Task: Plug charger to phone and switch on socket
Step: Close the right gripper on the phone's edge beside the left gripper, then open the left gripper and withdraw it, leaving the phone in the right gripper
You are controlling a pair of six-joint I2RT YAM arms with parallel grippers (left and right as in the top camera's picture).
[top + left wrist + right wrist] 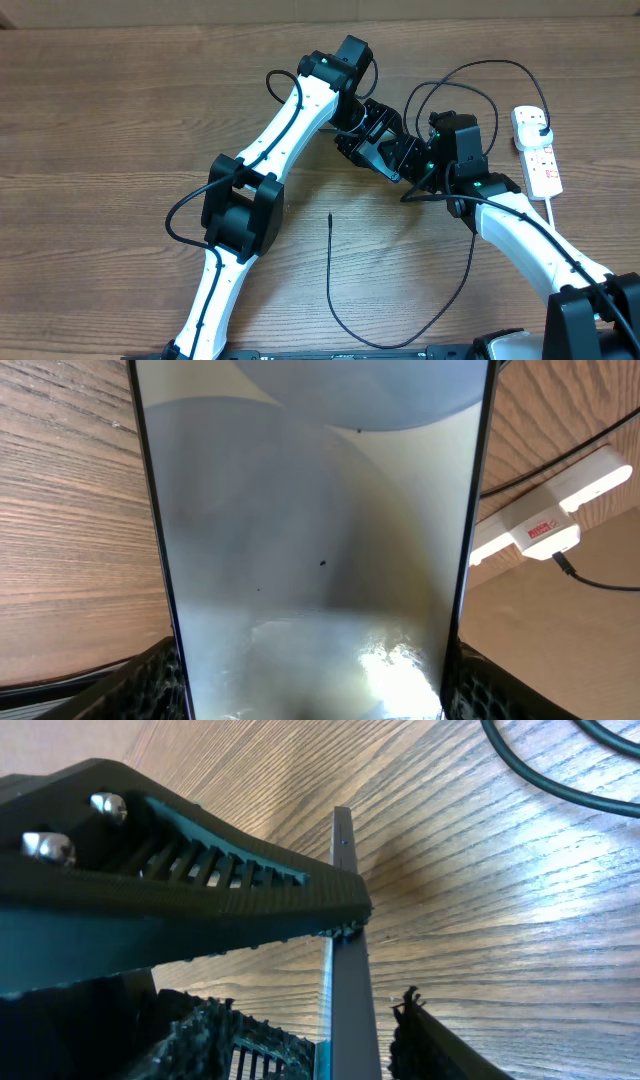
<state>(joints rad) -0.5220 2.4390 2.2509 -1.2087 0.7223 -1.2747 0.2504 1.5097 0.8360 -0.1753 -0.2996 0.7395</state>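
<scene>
The phone [310, 530] fills the left wrist view, its pale screen facing the camera. My left gripper [310, 685] is shut on its two long edges and holds it above the table [385, 150]. In the right wrist view the phone [345, 950] shows edge-on between the fingers of my right gripper [350, 1040], which straddle it with a thin gap on the right side. The charger's tip [330, 216] lies free on the table and its cable [345, 325] loops back to a white plug [541, 124] in the socket [540, 160].
The socket [545, 525] also shows at the right of the left wrist view. Black cable loops [470, 80] lie behind the grippers and show in the right wrist view [545, 775]. The white cord [560, 215] runs from the socket toward the right arm.
</scene>
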